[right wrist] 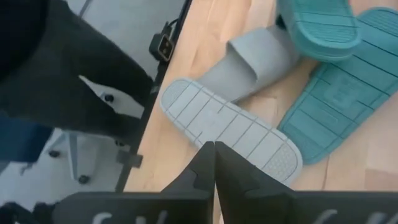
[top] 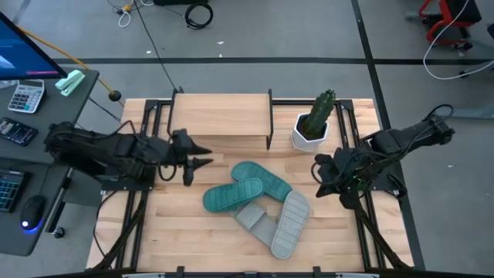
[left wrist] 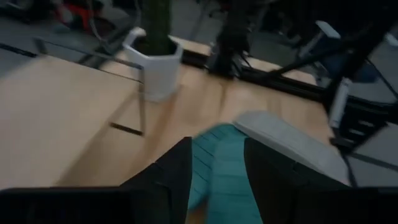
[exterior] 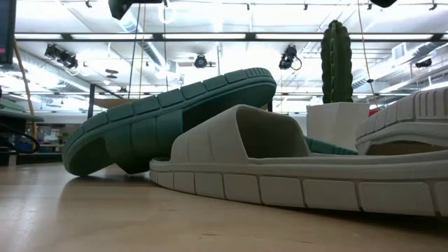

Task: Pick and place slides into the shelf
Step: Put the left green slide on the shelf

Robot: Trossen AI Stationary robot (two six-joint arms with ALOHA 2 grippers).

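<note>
Four slides lie in a heap at mid-table. One teal slide [top: 265, 177] lies flat, and the other teal slide [top: 230, 198] leans on it, ribbed sole up. A grey slide [top: 253, 218] sits strap up, and the second grey slide [top: 290, 224] rests on it, sole up. The shelf [top: 224, 116] stands at the far edge on black legs. My left gripper [top: 207, 154] is open, left of the heap, and its fingers [left wrist: 217, 155] point toward the teal slide [left wrist: 224, 168]. My right gripper [top: 318, 171] is shut [right wrist: 214, 149] to the right of the heap, over bare wood beside the grey sole [right wrist: 230, 124].
A cactus in a white pot [top: 312, 127] stands right of the shelf, close to my right arm. The table's black frame rails [top: 363, 216] run along both sides. Bare wood lies at the near left of the table [top: 170, 232]. A desk with a keyboard and a calculator sits off to the left.
</note>
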